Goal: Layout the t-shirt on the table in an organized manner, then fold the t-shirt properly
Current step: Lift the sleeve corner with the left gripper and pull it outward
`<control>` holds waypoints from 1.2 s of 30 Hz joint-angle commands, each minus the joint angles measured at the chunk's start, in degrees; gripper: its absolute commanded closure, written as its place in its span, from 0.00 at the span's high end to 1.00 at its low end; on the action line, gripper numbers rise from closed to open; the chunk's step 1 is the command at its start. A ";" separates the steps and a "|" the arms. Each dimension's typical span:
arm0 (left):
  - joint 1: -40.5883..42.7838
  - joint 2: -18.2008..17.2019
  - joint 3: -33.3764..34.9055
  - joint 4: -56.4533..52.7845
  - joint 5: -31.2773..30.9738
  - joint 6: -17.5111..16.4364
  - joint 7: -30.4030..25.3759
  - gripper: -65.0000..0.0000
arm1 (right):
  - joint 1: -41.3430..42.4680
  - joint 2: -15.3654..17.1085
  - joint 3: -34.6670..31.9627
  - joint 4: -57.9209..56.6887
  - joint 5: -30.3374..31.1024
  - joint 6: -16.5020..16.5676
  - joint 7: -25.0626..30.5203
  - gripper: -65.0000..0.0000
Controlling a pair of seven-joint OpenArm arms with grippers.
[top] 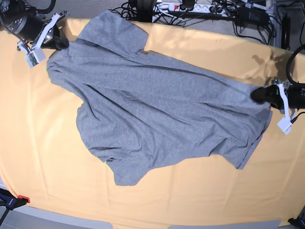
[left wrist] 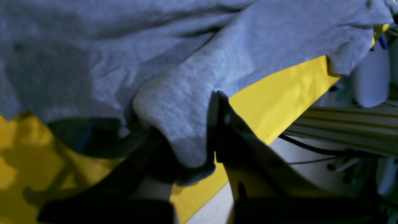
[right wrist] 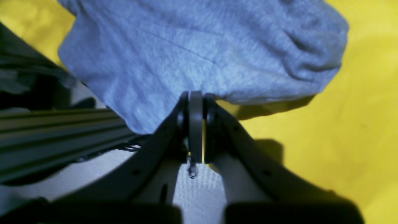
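Observation:
The grey t-shirt lies spread and wrinkled, slanting across the yellow-orange table. One sleeve points to the far edge and another to the near edge. At the shirt's right end, my left gripper is shut on a bunched fold of the t-shirt; in the wrist view the cloth bulges between the left gripper's dark fingers. At the far left corner, my right gripper is shut, and the right gripper's tips pinch the edge of the t-shirt well above the table.
Cables and a power strip run behind the table's far edge. An aluminium rail shows beside the table's edge in the right wrist view, and a rail in the left wrist view. A clamp sits at the near left corner.

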 commanded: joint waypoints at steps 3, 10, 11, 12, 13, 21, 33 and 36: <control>-0.63 -1.75 -0.81 4.61 -1.04 0.17 -0.62 0.00 | -1.22 2.23 0.33 1.84 3.48 0.30 0.64 0.00; -0.61 -1.73 -0.81 12.22 -1.04 0.22 -0.62 0.00 | -3.69 4.59 0.33 1.99 7.82 0.30 0.64 0.00; -0.59 -1.73 -0.81 13.35 -1.04 0.22 -0.62 0.00 | -3.78 4.68 0.33 2.12 7.82 0.30 0.64 0.00; -0.42 -1.73 -0.81 14.58 -1.04 0.22 -0.62 0.00 | -3.85 4.98 0.33 2.21 7.82 0.30 0.64 0.00; -0.02 -1.73 -0.81 16.06 -1.04 0.22 -0.62 0.00 | -3.91 5.33 0.33 2.23 7.85 0.30 0.64 0.00; 8.74 -2.16 -0.81 28.50 -1.04 -1.77 -0.62 0.00 | -4.66 8.81 0.33 2.27 7.85 0.30 0.64 0.00; 12.07 -12.20 -0.83 34.86 -1.04 -1.68 -0.62 0.00 | -13.66 18.16 0.33 3.28 7.85 0.30 0.64 0.00; 12.11 -14.67 -0.81 36.39 -1.04 0.11 -0.62 0.00 | -15.41 18.56 0.33 4.55 7.87 0.30 0.64 0.00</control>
